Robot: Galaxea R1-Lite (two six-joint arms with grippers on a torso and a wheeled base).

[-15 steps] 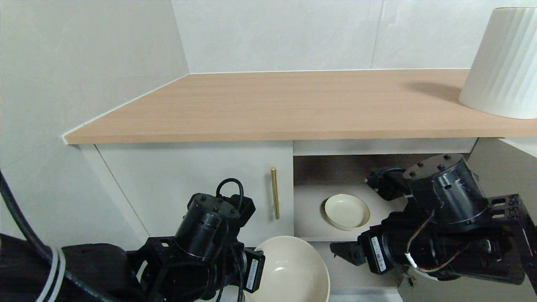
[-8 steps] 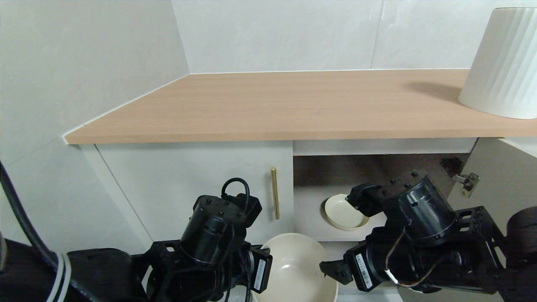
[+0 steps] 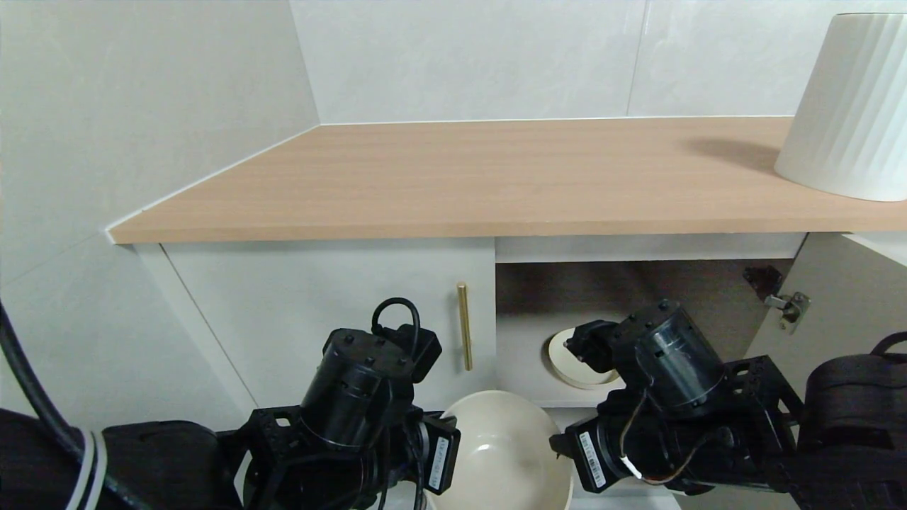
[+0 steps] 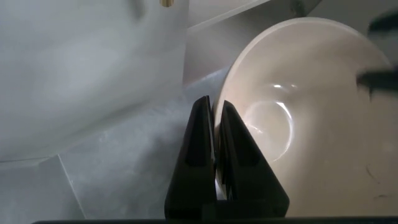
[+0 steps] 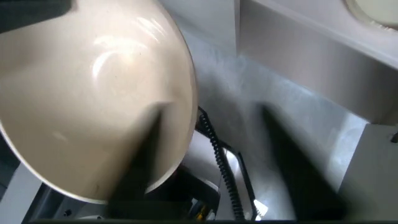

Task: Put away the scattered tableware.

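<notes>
Nearest to us, the left gripper (image 4: 216, 107) is clenched on the rim of the cream bowl (image 3: 496, 453), one finger inside the rim and one outside. The bowl hangs in the air, mouth up and tilted, low in front of the cabinet and just right of the closed door (image 3: 319, 297). Just beside the bowl on its right sits the right gripper (image 5: 214, 124). Its dark fingers (image 5: 146, 155) are partly open and closing, with the bowl's right rim between them, and one of them lies close to the bowl's edge.

Behind the right arm, the cabinet's right compartment stands open, its door (image 3: 836, 297) swung out to the right on a metal hinge (image 3: 783, 304). On the shelf (image 3: 521, 354) inside lies a small cream plate (image 3: 558, 358), flat and near the left wall, partly hidden by the right wrist. A gold handle (image 3: 463, 326) runs upright along the closed door's right edge.

Farther back, we see the wooden countertop (image 3: 460, 177), with a white ribbed shade (image 3: 850, 106) standing at its far right.
</notes>
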